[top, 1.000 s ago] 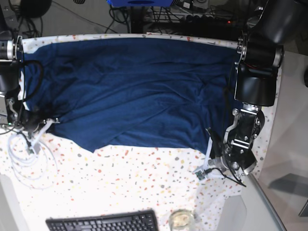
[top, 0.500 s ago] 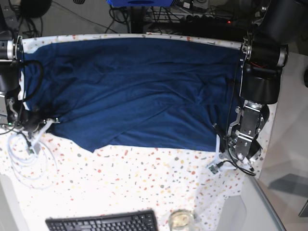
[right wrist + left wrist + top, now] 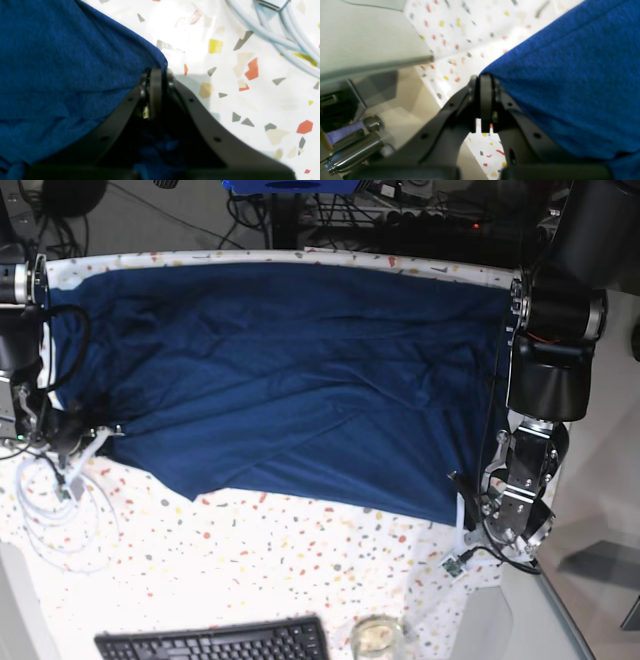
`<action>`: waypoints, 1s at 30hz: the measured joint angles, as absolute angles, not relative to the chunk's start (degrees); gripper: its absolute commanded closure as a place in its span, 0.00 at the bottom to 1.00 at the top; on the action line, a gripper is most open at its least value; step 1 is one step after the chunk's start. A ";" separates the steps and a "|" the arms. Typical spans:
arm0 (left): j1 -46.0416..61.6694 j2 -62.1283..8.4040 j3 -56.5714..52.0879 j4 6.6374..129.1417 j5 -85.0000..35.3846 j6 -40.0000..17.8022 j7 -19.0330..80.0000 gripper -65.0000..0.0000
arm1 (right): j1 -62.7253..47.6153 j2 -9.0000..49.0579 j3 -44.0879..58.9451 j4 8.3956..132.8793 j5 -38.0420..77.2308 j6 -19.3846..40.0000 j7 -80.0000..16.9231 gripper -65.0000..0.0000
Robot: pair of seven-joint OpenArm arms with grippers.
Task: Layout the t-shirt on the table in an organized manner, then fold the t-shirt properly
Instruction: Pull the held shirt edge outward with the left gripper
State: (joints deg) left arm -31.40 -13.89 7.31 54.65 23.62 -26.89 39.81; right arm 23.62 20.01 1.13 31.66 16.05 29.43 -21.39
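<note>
The t-shirt (image 3: 290, 370) lies spread across the upper half of the base frame on the table (image 3: 300, 570). Left gripper (image 3: 485, 100), lower right, is clamped on a corner; right gripper (image 3: 155, 92), left edge, is clamped on another

Navy t-shirt (image 3: 280, 380) lies spread, wrinkled, across the speckled table (image 3: 300, 570).

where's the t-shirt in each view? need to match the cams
Base: the t-shirt spreads across the upper half of the table.
Left wrist: fills the right side, its corner in the shut left gripper.
Right wrist: fills the left side, its corner in the shut right gripper.
Shared landmark: the speckled cloth.
</note>
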 measured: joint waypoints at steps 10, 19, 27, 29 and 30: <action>-27.05 -13.52 7.27 48.95 23.59 -20.01 36.01 1.00 | 23.62 19.97 1.28 31.66 16.08 29.43 -21.34 1.00; -25.34 -13.37 7.27 48.88 23.57 -18.37 35.16 1.00 | 21.82 19.51 1.28 38.74 14.81 29.02 -28.23 0.62; -25.41 -13.30 7.27 48.99 23.55 -18.37 35.31 1.00 | 20.27 19.68 1.06 55.68 15.35 28.99 -35.90 0.33; -25.39 -13.32 7.27 48.99 23.57 -18.37 35.35 1.00 | 21.85 19.20 0.86 54.89 15.11 29.12 -36.93 0.32; -25.41 -13.34 7.27 48.99 23.55 -18.37 35.29 1.00 | 23.24 18.59 0.89 53.32 14.79 29.12 -37.15 0.31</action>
State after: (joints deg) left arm -25.41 -13.34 7.27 48.99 23.55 -18.37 35.29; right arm 23.24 18.59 0.89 53.32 14.79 29.12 -37.15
